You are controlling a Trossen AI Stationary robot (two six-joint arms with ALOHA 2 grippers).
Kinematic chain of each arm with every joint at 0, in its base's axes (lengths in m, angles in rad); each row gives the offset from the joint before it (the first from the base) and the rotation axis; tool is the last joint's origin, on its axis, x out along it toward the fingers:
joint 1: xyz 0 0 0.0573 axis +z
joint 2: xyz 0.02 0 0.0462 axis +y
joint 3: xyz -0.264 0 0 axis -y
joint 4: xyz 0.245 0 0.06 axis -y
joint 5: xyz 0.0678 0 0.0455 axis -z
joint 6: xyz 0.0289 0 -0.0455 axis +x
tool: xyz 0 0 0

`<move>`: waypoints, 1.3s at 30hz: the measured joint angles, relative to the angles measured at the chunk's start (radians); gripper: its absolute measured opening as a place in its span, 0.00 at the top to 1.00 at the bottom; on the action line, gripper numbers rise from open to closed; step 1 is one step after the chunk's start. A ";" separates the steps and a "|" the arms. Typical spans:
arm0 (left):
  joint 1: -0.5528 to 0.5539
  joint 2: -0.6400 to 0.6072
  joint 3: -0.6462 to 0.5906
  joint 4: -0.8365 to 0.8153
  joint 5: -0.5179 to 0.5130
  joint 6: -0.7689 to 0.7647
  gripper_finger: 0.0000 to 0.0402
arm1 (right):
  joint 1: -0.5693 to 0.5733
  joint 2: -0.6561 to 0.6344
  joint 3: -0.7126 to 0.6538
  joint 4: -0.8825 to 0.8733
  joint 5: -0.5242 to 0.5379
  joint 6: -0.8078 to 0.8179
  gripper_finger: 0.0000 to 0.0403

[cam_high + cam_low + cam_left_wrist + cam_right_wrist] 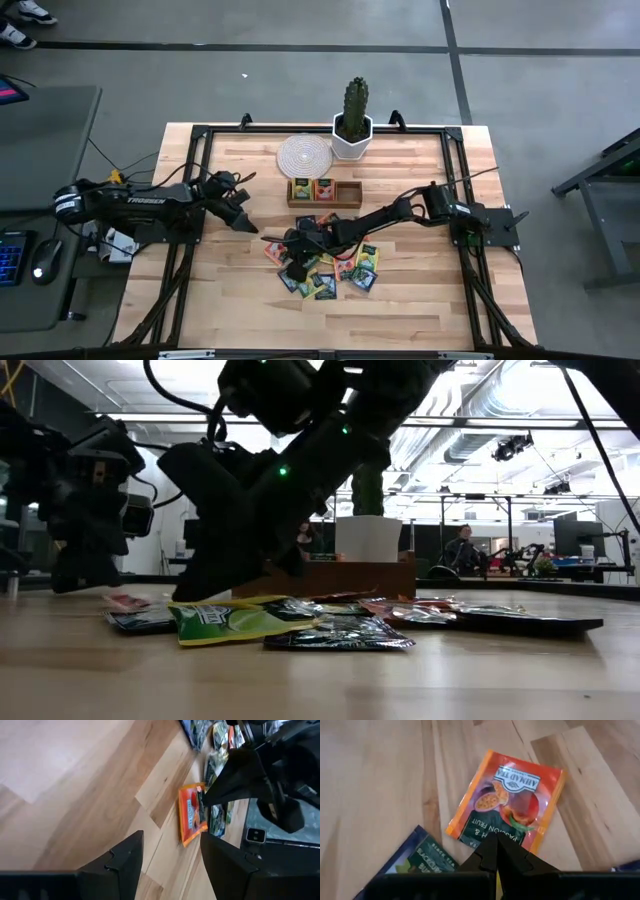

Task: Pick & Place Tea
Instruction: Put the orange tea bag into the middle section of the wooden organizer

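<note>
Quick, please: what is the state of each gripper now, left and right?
Left gripper: open, holding nothing, beside the tea pile.
Right gripper: closed, empty, tips over an orange packet.

My right gripper (283, 243) hangs over the left edge of the tea packets (335, 268) scattered mid-table. My left gripper (243, 221) sits just left of it, near the wooden tray (347, 195) holding two packets.

Light wooden table (230, 310): tea packets (325, 268) scattered mid-table; wooden tray (348, 195), woven coaster (303, 154), potted cactus (353, 120) behind.
</note>
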 joint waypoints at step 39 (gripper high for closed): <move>-0.241 0.474 0.222 0.086 -0.118 -0.014 0.52 | -0.023 0.005 -0.001 0.004 -0.006 -0.026 1.00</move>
